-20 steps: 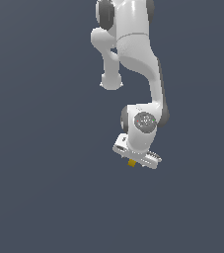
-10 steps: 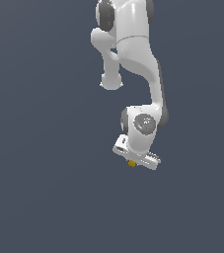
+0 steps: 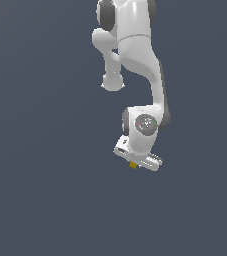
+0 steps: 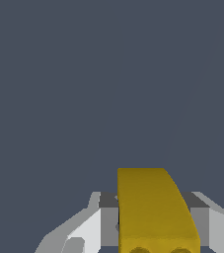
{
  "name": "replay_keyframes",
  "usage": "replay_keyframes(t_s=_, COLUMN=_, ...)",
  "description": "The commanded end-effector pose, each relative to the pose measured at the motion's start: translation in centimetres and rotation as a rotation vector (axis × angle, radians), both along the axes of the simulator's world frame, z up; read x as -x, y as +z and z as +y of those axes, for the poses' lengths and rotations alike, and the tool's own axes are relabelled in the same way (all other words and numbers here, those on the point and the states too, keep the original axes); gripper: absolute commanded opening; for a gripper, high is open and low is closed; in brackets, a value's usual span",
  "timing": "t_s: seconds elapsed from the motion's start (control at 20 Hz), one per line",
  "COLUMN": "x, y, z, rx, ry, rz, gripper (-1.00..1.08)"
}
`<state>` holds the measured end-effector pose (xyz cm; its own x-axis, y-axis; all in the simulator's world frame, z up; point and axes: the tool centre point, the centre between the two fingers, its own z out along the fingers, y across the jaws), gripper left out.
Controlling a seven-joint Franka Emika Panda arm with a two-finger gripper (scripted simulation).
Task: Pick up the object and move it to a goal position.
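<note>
Plain dark grey-blue background fills both views, with no table edge, no marker and no other thing visible, so the goal position cannot be seen anywhere. From the top of the exterior view the white arm (image 3: 135, 55) reaches down, and the gripper (image 3: 133, 165) hangs at its lower end with the object (image 3: 133, 164) showing as a very small yellow spot just under the white hand. The wrist view gives more detail: the object (image 4: 153, 210) is a yellow-orange block standing between the two fingers (image 4: 108, 225), with the grey pads touching it on both sides, so the gripper is closed around the block and is carrying it. Two small dark marks are visible at the low edge of the block face. Whether the block rests on something or is already in the air, I cannot tell, because the ground has no texture or shadow. My judgement is that the picking is done and the carrying to the goal is the step in hand. To do it well, the fingers should keep the same pressure, the wrist should not turn quickly, and the arm should travel smoothly, because such a small block can slip or rotate between the pads if the movement is sudden
</note>
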<state>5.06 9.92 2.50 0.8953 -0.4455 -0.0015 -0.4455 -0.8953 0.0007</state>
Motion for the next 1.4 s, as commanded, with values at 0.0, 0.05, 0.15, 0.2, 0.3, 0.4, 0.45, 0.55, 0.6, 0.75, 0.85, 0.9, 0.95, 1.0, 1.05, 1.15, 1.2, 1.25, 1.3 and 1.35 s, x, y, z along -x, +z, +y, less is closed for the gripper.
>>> replay_keyframes(t_s=0.0, x=0.0, y=0.6, z=-0.6, rx=0.0, ry=-0.001, rz=-0.002, gripper=-1.0)
replay_keyframes(t_s=0.05, x=0.0, y=1.0, z=-0.9, rx=0.0, ry=-0.001, rz=-0.002, gripper=-1.0)
replay_keyframes(t_s=0.15, x=0.0, y=1.8, z=-1.7, rx=0.0, ry=-0.001, rz=-0.002, gripper=-1.0)
replay_keyframes(t_s=0.2, x=0.0, y=2.3, z=-2.1, rx=0.0, ry=-0.001, rz=-0.002, gripper=-1.0)
replay_keyframes(t_s=0.3, x=0.1, y=3.5, z=-3.3, rx=0.0, ry=-0.001, rz=-0.002, gripper=-1.0)
replay_keyframes(t_s=0.4, x=0.2, y=5.0, z=-4.7, rx=-0.001, ry=-0.001, rz=-0.001, gripper=-1.0)
replay_keyframes(t_s=0.45, x=0.2, y=5.9, z=-5.5, rx=-0.001, ry=-0.001, rz=-0.001, gripper=-1.0)
replay_keyframes(t_s=0.55, x=0.3, y=7.7, z=-7.2, rx=-0.001, ry=-0.001, rz=-0.001, gripper=-1.0)
replay_keyframes(t_s=0.6, x=0.3, y=8.6, z=-8.0, rx=-0.001, ry=-0.001, rz=-0.001, gripper=-1.0)
replay_keyframes(t_s=0.75, x=0.4, y=11.4, z=-10.6, rx=-0.001, ry=-0.002, rz=-0.001, gripper=-1.0)
replay_keyframes(t_s=0.85, x=0.4, y=13.2, z=-12.3, rx=-0.001, ry=-0.002, rz=-0.001, gripper=-1.0)
replay_keyframes(t_s=0.9, x=0.4, y=14.2, z=-13.2, rx=-0.001, ry=-0.002, rz=-0.001, gripper=-1.0)
replay_keyframes(t_s=0.95, x=0.4, y=15.1, z=-14.0, rx=-0.001, ry=-0.002, rz=-0.001, gripper=-1.0)
replay_keyframes(t_s=1.0, x=0.5, y=16.0, z=-14.9, rx=-0.001, ry=-0.002, rz=-0.001, gripper=-1.0)
replay_keyframes(t_s=1.05, x=0.5, y=16.9, z=-15.7, rx=-0.001, ry=-0.002, rz=-0.001, gripper=-1.0)
replay_keyframes(t_s=1.15, x=0.5, y=18.7, z=-17.3, rx=-0.001, ry=-0.002, rz=-0.001, gripper=-1.0)
replay_keyframes(t_s=1.2, x=0.5, y=19.6, z=-18.2, rx=-0.001, ry=-0.002, rz=-0.001, gripper=-1.0)
replay_keyframes(t_s=1.25, x=0.4, y=20.5, z=-19.0, rx=-0.001, ry=-0.002, rz=-0.001, gripper=-1.0)
replay_keyframes(t_s=1.3, x=0.4, y=21.4, z=-19.8, rx=-0.001, ry=-0.002, rz=-0.001, gripper=-1.0)
replay_keyframes(t_s=1.35, x=0.4, y=22.2, z=-20.6, rx=-0.001, ry=-0.002, rz=-0.001, gripper=-1.0)
